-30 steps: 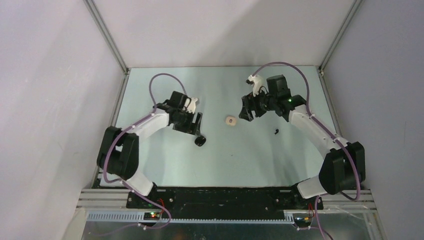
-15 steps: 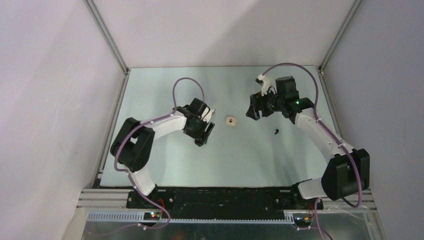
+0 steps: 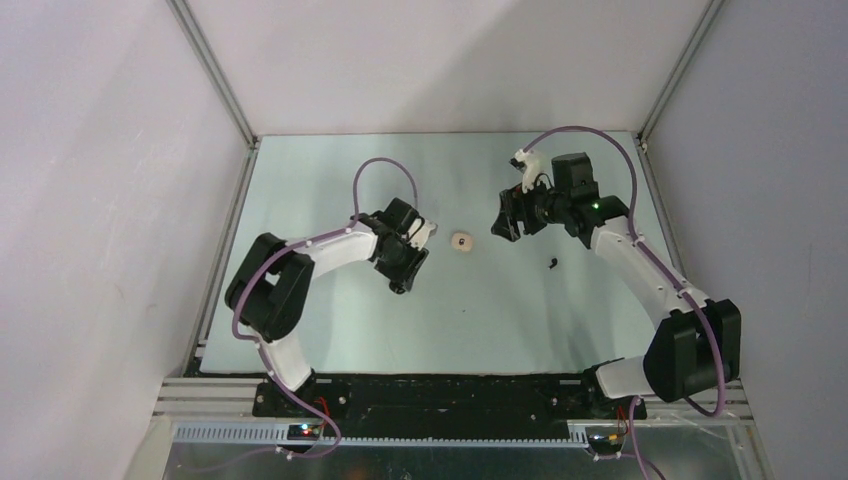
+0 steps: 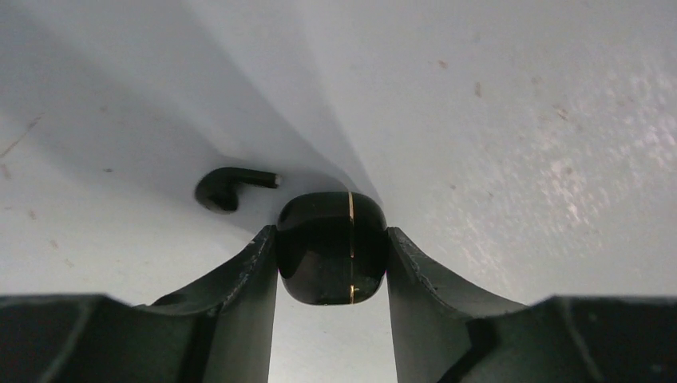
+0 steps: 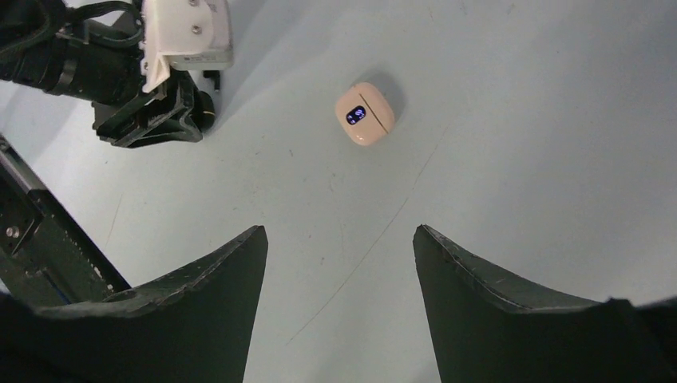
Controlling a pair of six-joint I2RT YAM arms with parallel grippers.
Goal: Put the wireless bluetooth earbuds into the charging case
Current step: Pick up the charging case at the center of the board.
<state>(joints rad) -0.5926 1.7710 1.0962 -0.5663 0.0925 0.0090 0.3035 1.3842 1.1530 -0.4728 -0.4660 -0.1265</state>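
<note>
In the left wrist view a glossy black charging case (image 4: 331, 251) with a thin gold seam sits between my left gripper's (image 4: 331, 233) fingers, and both pads press its sides. It rests on the table. One black earbud (image 4: 226, 186) lies just past it to the left. A closed cream charging case (image 3: 461, 241) lies mid-table, also seen as the cream case (image 5: 365, 113) in the right wrist view. My right gripper (image 3: 500, 222) hovers open to the right of it, nothing between its fingers (image 5: 215, 279). A second black earbud (image 3: 552, 264) lies near the right arm.
Pale green table top (image 3: 480, 320) with grey walls on three sides and metal frame posts at the back corners. My left gripper (image 3: 402, 268) and its wrist camera (image 5: 188, 32) show at the upper left of the right wrist view.
My left arm swung right and down over the black case, and its jaws closed onto the case's sides. The right gripper shifted slightly right and stayed open.
</note>
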